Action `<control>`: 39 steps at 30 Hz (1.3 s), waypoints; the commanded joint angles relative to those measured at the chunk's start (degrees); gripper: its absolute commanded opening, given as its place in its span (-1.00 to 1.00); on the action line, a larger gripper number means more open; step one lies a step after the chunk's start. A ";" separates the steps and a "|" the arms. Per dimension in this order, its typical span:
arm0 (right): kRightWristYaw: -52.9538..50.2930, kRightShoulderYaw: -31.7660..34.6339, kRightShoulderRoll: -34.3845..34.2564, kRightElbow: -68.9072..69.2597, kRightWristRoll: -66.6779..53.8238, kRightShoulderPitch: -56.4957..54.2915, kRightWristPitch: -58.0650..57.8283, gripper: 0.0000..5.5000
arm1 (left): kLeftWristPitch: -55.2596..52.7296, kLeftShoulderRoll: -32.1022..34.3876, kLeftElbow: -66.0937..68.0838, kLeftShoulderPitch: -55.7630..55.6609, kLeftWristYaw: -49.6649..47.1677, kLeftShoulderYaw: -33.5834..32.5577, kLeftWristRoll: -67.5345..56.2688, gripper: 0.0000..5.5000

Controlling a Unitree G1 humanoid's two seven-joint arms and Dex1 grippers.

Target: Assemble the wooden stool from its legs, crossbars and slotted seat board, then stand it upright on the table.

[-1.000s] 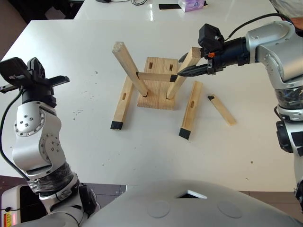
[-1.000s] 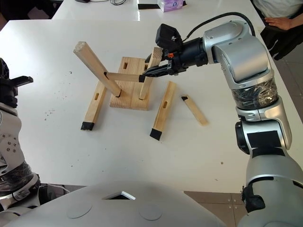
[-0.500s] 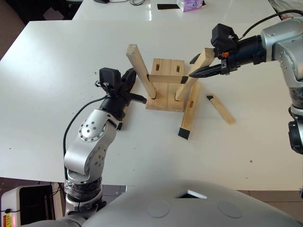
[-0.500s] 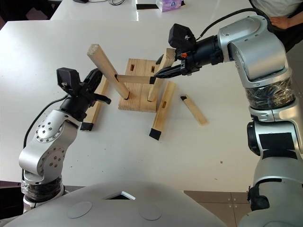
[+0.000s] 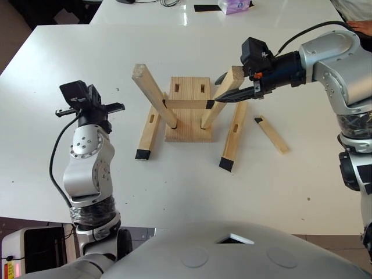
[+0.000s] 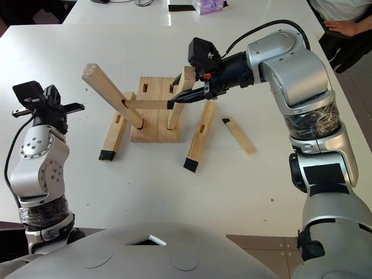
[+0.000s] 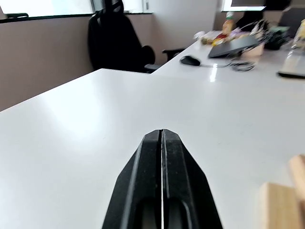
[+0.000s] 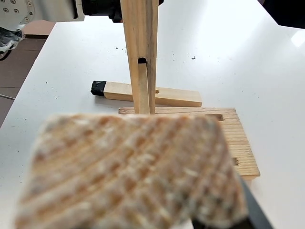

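Flat at the centre of the white worktop (image 5: 70, 52), slotted seat board (image 5: 189, 132). Socketed into it, right standing leg (image 5: 235, 75), joined by crossbar (image 5: 187, 104) to another. Pinching that leg, right gripper (image 5: 221, 99). Raised off to the left, left gripper (image 7: 162, 133), fingers pressed together.

In the right wrist view a blurred leg end (image 8: 128, 171) sits close to the lens and covers most of the seat board (image 8: 240, 148). From the head views it cannot be told whether the right tool (image 5: 222, 99) clasps that leg or only lies against it. In the left wrist view, pale wooden pieces (image 7: 281, 205) are blurred and cut off by the edge. The clutter on the far desk (image 7: 238, 43) includes a mouse, a laptop and cables.
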State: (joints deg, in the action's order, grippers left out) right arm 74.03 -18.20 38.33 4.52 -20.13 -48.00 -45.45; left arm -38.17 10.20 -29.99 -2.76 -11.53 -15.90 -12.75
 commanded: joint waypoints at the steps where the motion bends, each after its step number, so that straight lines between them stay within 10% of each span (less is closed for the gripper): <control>1: 0.39 -1.24 -0.03 -0.70 -0.02 0.30 -0.34 -0.26 | -2.98 2.29 -14.34 1.29 20.42 18.68 -15.31 -1.00; 3: 0.67 -1.81 -0.66 -2.14 0.59 -0.84 0.69 -0.26 | -2.20 4.41 -21.13 3.80 28.35 26.58 -20.44 -1.00; 11: 0.85 -1.08 -1.08 -3.67 1.46 -1.51 1.68 -0.26 | -0.37 5.75 -16.26 4.64 26.39 18.39 -17.84 -1.00; 18: -0.94 -0.96 -1.22 -3.73 2.41 -0.71 1.85 -0.26 | -6.08 2.26 -0.53 3.93 2.29 -2.40 -4.91 -1.00; 24: -1.26 -0.47 -1.17 -2.57 1.63 -0.38 0.74 -0.26 | -5.14 0.07 -6.76 5.40 6.59 2.39 -7.23 -1.00; 28: -0.32 -1.21 -1.50 -2.39 1.42 -0.77 0.99 -0.26 | -1.82 0.85 -21.99 4.13 28.29 26.61 -21.15 -1.00; 39: 2.76 0.27 1.18 -1.66 0.79 0.89 2.22 -0.26 | 3.56 4.06 -17.95 11.14 28.32 15.69 -21.51 -1.00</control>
State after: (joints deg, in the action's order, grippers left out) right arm 77.19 -16.82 42.54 1.85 -17.81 -48.16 -44.13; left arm -37.21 13.66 -45.07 8.33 7.99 0.31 -26.13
